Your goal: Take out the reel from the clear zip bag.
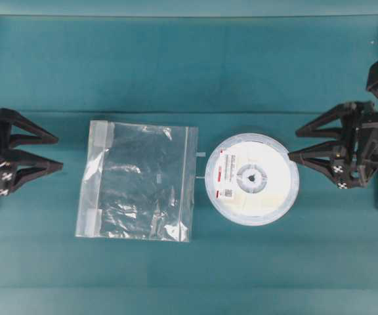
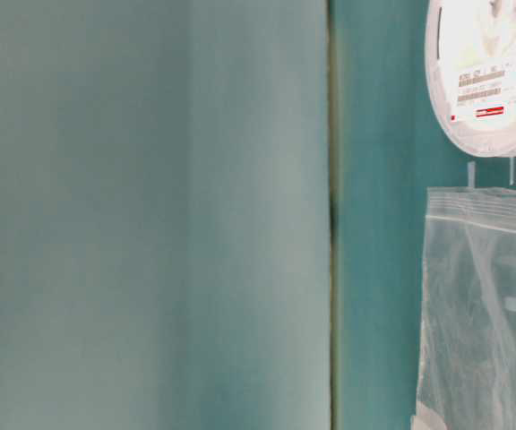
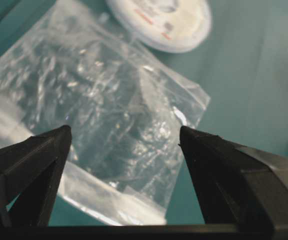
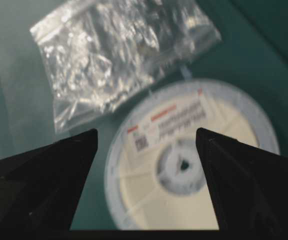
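Lying apart — reel, clear zip bag.

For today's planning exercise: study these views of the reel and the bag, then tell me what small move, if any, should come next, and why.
Probably none beyond drawing both arms back. The reel already lies on the table wholly outside the bag, beside its right edge, and the bag looks empty. The left gripper and right gripper are both open, holding nothing and clear of both things.

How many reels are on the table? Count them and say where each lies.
1. The reel lies flat on the table, outside and right of the clear bag. None shows inside the bag.
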{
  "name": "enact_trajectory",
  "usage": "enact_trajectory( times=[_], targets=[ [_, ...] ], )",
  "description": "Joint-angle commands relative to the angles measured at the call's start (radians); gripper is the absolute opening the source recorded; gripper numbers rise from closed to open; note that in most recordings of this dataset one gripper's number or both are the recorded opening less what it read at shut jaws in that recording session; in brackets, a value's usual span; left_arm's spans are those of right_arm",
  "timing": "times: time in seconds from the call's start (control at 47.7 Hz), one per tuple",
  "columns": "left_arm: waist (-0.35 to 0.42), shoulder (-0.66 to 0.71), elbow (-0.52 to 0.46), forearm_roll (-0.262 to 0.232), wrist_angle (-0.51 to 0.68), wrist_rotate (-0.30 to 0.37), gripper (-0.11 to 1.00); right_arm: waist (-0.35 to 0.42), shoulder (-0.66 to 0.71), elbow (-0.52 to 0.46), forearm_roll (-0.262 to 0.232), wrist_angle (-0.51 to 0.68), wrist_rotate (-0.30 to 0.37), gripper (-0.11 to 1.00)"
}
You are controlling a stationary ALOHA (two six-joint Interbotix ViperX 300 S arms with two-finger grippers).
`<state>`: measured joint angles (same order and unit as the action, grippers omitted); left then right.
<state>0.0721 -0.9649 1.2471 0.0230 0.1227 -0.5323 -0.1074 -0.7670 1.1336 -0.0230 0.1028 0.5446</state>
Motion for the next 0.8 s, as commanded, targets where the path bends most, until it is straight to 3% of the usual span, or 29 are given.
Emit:
enact_trajectory(
  times=[0.0, 0.21, 0.378, 0.776],
  targets=[
    [-0.011, -0.011, -0.034, 0.005, -0.003, 0.049, 0.94, 0.009, -0.011, -0.025, -0.063, -0.021, -0.015, 0.94],
    [-0.011, -0.032, -0.058, 0.005, -0.005, 0.155, 0.94, 0.023, -0.057, -0.025, -0.146, -0.067, -0.015, 0.94],
    [-0.011, -0.043, -0.067, 0.005, -0.005, 0.179, 0.94, 0.034, -0.109, -0.026, -0.206, -0.086, -0.015, 0.94],
    [-0.014, -0.071, -0.097, 0.005, -0.005, 0.215, 0.94, 0.046, -0.19, -0.031, -0.259, -0.067, -0.017, 0.94]
  ],
)
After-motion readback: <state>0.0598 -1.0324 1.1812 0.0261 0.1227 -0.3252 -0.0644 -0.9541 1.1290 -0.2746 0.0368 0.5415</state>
